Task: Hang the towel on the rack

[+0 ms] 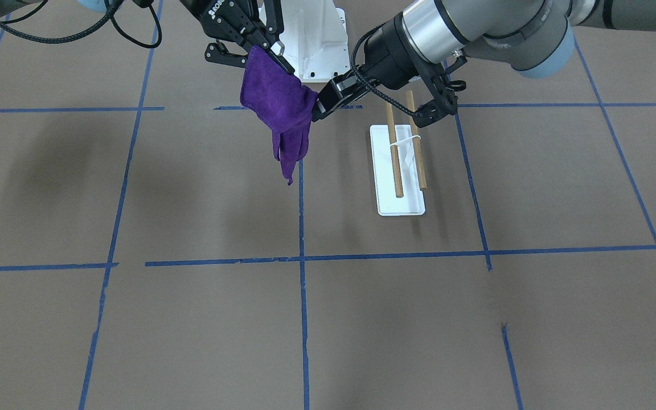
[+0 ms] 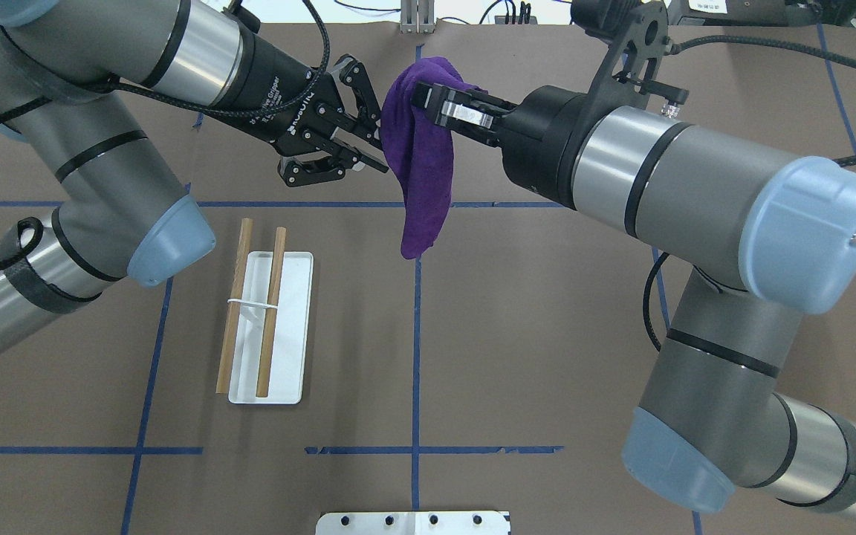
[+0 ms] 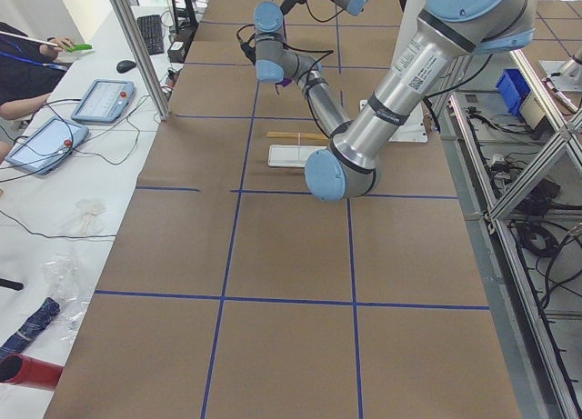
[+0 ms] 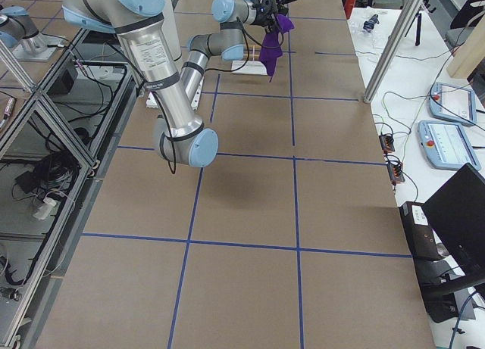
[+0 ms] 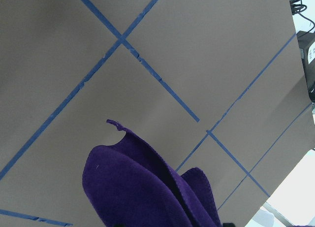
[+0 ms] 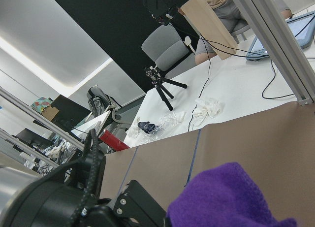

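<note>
A purple towel (image 1: 279, 97) hangs in the air between both grippers, above the table's far middle in the overhead view (image 2: 424, 171). My right gripper (image 2: 424, 96) is shut on its top, which bunches over the fingers. My left gripper (image 2: 382, 145) is closing on the towel's side edge; in the front view (image 1: 316, 109) its tips touch the cloth. The towel's lower end dangles free. The rack (image 2: 270, 327), a white base with two wooden rods, stands on the table on my left, apart from the towel (image 1: 399, 171). The towel fills the bottom of both wrist views (image 5: 138, 187) (image 6: 231, 197).
The white robot base mount (image 1: 319, 40) stands behind the grippers. Blue tape lines (image 2: 416, 334) cross the brown table. A white plate (image 2: 413, 522) sits at the near edge. Tablets (image 4: 447, 144) and cables lie on a side table beyond the far edge.
</note>
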